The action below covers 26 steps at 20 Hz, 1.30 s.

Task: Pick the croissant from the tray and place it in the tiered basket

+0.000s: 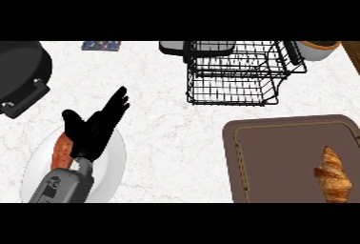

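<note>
Croissant [334,175] lies on the brown tray [281,162], near its right edge, untouched. Black wire tiered basket [235,71] stands on the bench [169,143] just behind the tray. Left robot hand [95,126] hovers over a white plate [112,171] at the left, fingers straight and apart, holding nothing. Right robot hand out of view.

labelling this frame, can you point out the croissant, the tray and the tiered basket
croissant [335,176], head view, middle of the pastry
tray [274,162], head view, bare brown floor left of the croissant
tiered basket [232,90], head view, black wire front of the lower tier
</note>
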Each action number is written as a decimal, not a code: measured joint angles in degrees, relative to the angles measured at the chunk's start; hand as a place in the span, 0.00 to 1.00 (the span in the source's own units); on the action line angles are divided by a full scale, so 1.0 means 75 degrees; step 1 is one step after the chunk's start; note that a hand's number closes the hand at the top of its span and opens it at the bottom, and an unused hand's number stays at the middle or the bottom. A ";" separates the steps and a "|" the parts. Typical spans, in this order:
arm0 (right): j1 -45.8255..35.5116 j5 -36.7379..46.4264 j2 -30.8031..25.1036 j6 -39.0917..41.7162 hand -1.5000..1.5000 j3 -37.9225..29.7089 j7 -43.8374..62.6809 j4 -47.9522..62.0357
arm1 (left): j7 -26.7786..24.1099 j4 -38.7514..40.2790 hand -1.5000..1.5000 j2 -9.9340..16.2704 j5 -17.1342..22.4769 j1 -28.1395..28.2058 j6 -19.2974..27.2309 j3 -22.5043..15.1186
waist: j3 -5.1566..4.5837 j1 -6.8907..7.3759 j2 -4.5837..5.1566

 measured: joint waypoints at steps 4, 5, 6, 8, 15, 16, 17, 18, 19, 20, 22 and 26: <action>-0.1210 0.1186 0.0136 0.0886 0.00 0.0751 0.1314 0.0227 | 0.0064 0.0215 0.50 -0.0048 0.0033 -0.0158 -0.0012 0.0210 | 0.0014 -0.0110 -0.0053; -0.1467 0.1268 0.0155 0.1004 0.00 0.0794 0.1465 0.0386 | 0.0048 0.0127 0.50 -0.0019 0.0022 -0.0020 -0.0058 0.0231 | 0.0018 -0.0133 -0.0067; -0.1631 0.1405 0.0170 0.1060 0.00 0.0975 0.1662 0.0514 | 0.0073 0.0092 0.50 -0.0035 -0.0003 0.0002 -0.0060 0.0251 | 0.0021 -0.0159 -0.0078; -0.1817 0.1563 0.0189 0.1006 0.00 0.1124 0.1795 0.0967 | 0.0191 0.0018 0.50 0.0063 0.0058 -0.0020 -0.0177 0.0417 | 0.0026 -0.0200 -0.0095; -0.2215 0.1971 0.0210 0.0792 0.00 0.1114 0.2035 0.1749 | 0.0057 0.0138 0.50 -0.0147 -0.0173 0.0103 -0.0333 0.0562 | 0.0035 -0.0280 -0.0116; -0.2110 0.2018 0.0212 0.0777 0.00 0.1138 0.2035 0.1635 | -0.0072 0.0247 0.50 -0.0178 -0.0185 0.0157 -0.0393 0.0597 | 0.0037 -0.0289 -0.0117; -0.2074 0.2025 0.0213 0.0721 0.00 0.1064 0.1996 0.1667 | -0.0109 0.0178 0.50 -0.0204 -0.0213 0.0261 -0.0414 0.0598 | 0.0035 -0.0291 -0.0120; -0.2021 0.1953 0.0191 0.0651 0.00 0.0947 0.1932 0.1674 | -0.0071 0.0127 0.50 -0.0234 -0.0249 0.0297 -0.0406 0.0603 | 0.0036 -0.0294 -0.0121; -0.2091 0.1936 0.0192 0.0648 0.00 0.0847 0.1929 0.1712 | -0.0017 0.0170 0.50 -0.0264 -0.0279 0.0208 -0.0421 0.0633 | 0.0036 -0.0298 -0.0121; -0.2215 0.1904 0.0197 0.0560 0.00 0.0711 0.1902 0.1900 | 0.0033 0.0096 0.50 -0.0266 -0.0308 0.0228 -0.0412 0.0662 | 0.0035 -0.0294 -0.0122; -0.2200 0.1936 0.0195 0.0409 0.00 0.0734 0.1892 0.2002 | 0.0119 0.0026 0.50 -0.0323 -0.0358 0.0176 -0.0409 0.0708 | 0.0036 -0.0296 -0.0123; -0.2164 0.1794 0.0168 0.0078 0.00 0.0496 0.1707 0.2229 | 0.0210 -0.0072 0.50 -0.0404 -0.0422 0.0217 -0.0509 0.0817 | 0.0039 -0.0300 -0.0123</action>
